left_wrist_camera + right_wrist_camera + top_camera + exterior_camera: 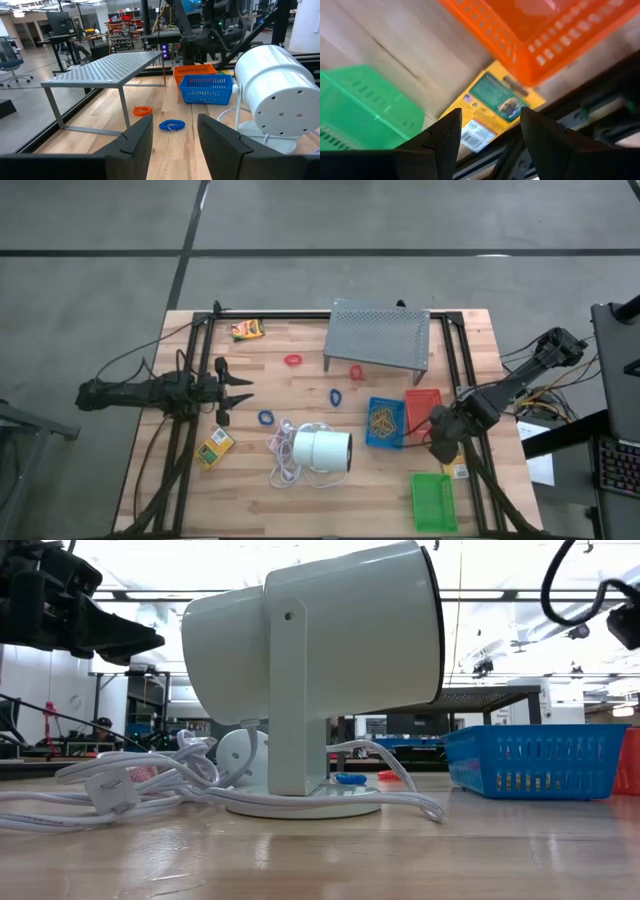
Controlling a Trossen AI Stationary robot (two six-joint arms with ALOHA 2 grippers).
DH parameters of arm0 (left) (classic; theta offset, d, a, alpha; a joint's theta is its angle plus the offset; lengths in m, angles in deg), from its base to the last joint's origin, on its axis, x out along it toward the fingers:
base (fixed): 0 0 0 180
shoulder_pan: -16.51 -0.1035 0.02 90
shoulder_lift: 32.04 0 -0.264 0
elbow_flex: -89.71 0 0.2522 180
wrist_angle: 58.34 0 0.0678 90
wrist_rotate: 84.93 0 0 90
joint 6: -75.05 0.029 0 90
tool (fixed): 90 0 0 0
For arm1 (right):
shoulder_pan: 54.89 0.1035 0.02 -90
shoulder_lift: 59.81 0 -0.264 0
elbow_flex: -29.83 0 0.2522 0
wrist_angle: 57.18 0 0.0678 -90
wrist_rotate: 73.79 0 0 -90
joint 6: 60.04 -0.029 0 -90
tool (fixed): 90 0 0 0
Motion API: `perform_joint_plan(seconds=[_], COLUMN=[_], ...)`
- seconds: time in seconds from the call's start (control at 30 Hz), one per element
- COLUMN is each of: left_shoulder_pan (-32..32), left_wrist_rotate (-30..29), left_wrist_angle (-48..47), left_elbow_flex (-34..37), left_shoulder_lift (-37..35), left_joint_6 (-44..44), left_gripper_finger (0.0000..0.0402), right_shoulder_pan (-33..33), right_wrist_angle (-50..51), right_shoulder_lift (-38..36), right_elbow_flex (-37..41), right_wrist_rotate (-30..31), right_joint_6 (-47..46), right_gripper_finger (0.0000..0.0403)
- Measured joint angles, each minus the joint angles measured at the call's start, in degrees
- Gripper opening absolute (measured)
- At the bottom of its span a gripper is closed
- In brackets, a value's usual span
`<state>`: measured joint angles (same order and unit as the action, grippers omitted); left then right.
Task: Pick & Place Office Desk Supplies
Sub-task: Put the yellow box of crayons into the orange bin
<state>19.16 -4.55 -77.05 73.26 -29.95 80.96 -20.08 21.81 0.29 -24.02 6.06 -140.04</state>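
Dark right tool (490, 132) open above yellow box (492, 110)

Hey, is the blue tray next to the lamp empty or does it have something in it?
Not empty. From above, the blue tray holds a tangle of tan rubber bands, also visible through its mesh wall at table level.

No wording can be read anywhere. The yellow-orange printed box (487, 112) beside the red tray (545, 35) carries a green label panel and a white barcode patch. Both are too blurred to make out.
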Motion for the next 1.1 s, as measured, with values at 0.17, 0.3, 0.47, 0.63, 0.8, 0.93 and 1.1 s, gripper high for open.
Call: perform_joint_plan(seconds=[0.17, 0.3, 0.47, 0.63, 0.8, 0.93, 1.1], left_shoulder_pan=[0.0, 0.0, 0.0, 0.0, 0.0, 0.0, 0.0], left_wrist_rotate=[0.0, 0.0, 0.0, 0.0, 0.0, 0.0, 0.0], left_wrist_angle=[0.0, 0.0, 0.0, 0.0, 0.0, 0.0, 0.0], left_elbow_flex=[0.0, 0.0, 0.0, 0.0, 0.0, 0.0, 0.0], left_shoulder_lift=[0.0, 0.0, 0.0, 0.0, 0.0, 0.0, 0.0], left_joint_6=[0.0, 0.0, 0.0, 0.0, 0.0, 0.0, 0.0], left_gripper_finger=[0.0159, 0.0159, 0.0159, 0.0159, 0.0159, 0.0159, 0.0159], right_shoulder_pan=[0.0, 0.0, -2.6, -8.8, -13.7, -14.5, -14.5], right_wrist_angle=[0.7, 0.6, -0.1, -2.0, -2.5, -1.0, 2.7], right_shoulder_lift=[0.0, 0.0, 0.1, 0.1, 1.6, 3.4, 5.7], right_elbow_flex=[-2.0, -2.7, -2.7, -2.9, -4.5, -7.2, -11.3], right_wrist_rotate=[5.4, 9.4, 13.2, 13.3, 13.2, 13.3, 17.5], right_joint_6=[0.7, 3.0, 6.4, 12.8, 12.3, 11.4, 29.5], right_gripper_finger=[0.0199, 0.0199, 0.0199, 0.0199, 0.0199, 0.0199, 0.0199])
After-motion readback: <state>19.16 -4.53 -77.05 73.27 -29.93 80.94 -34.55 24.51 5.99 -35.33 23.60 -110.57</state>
